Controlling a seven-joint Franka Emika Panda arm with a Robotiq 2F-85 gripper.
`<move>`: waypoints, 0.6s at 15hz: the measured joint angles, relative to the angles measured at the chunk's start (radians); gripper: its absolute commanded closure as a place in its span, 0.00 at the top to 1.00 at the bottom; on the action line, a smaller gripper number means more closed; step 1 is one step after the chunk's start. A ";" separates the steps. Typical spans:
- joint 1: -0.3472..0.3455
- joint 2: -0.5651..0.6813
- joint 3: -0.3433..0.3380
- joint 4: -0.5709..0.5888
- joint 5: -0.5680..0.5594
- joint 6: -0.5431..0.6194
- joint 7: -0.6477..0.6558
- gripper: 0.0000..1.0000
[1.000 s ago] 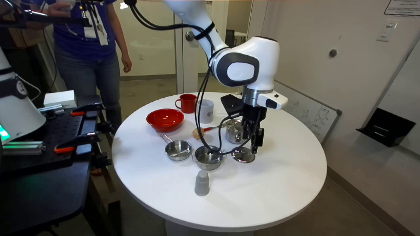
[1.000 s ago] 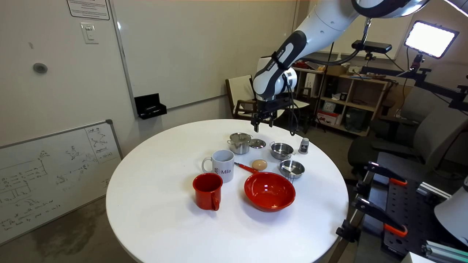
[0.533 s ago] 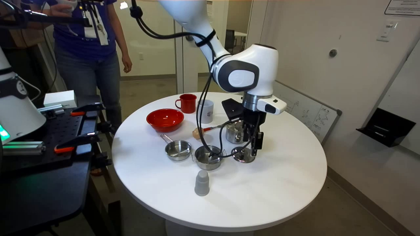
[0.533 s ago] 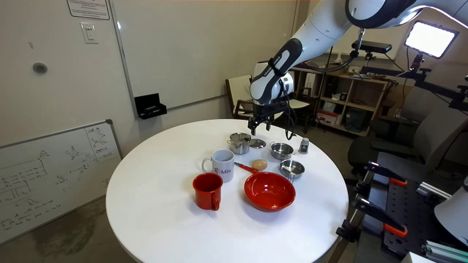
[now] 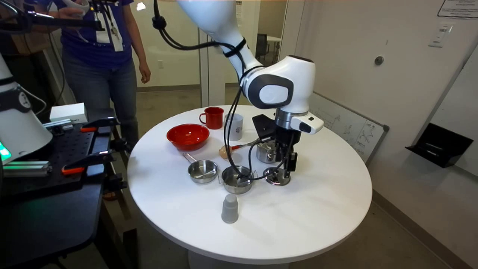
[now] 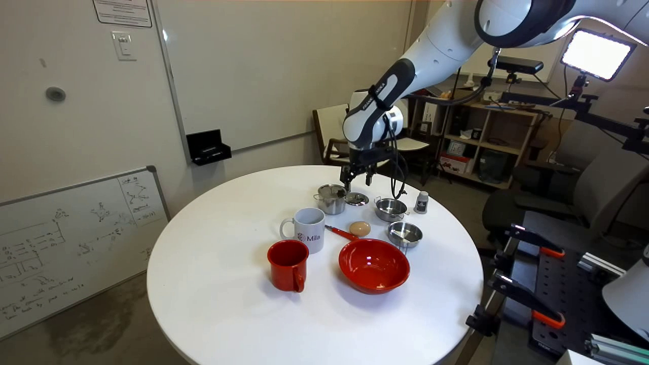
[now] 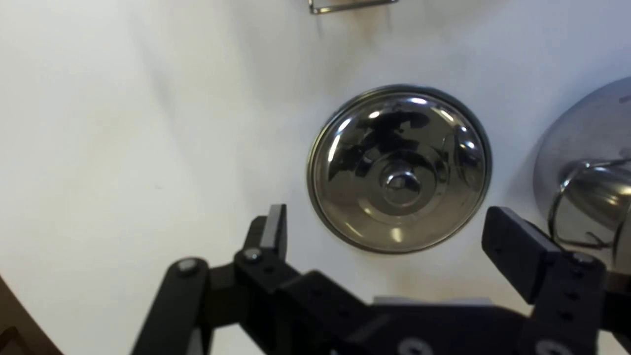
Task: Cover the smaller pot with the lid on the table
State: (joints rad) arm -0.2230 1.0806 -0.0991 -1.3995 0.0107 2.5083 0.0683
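The lid, a flat round steel disc with a central knob, lies on the table in both exterior views (image 5: 275, 180) (image 6: 357, 199) and in the middle of the wrist view (image 7: 399, 197). The smaller pot, tall shiny steel with wire side handles, stands close beside the lid (image 5: 265, 154) (image 6: 331, 202); part of it shows at the right edge of the wrist view (image 7: 581, 118). My gripper (image 7: 388, 219) is open and empty, a little above the lid. Its fingers lie to either side of the lid in the wrist view, the right one near the pot. It also shows in both exterior views (image 5: 287, 172) (image 6: 357, 183).
A low steel bowl with wire handles (image 5: 237, 183) and a small steel pan (image 5: 202, 172) stand near the lid. A grey bottle (image 5: 230, 211), red-handled metal utensil (image 6: 360, 228), brown egg, white mug (image 6: 310, 230), red mug (image 6: 288, 266) and red bowl (image 6: 374, 268) share the table.
The arm and open gripper have moved down toward the lid, and slightly left in both exterior views. The lid and the pot have not visibly moved.
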 measured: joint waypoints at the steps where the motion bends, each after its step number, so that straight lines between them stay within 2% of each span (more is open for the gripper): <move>1: 0.000 0.003 0.002 0.002 0.003 -0.001 0.003 1.00; 9: 0.003 0.025 0.006 0.027 0.009 -0.015 0.034 1.00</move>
State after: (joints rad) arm -0.2198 1.1055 -0.0935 -1.3722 0.0195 2.4932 0.1026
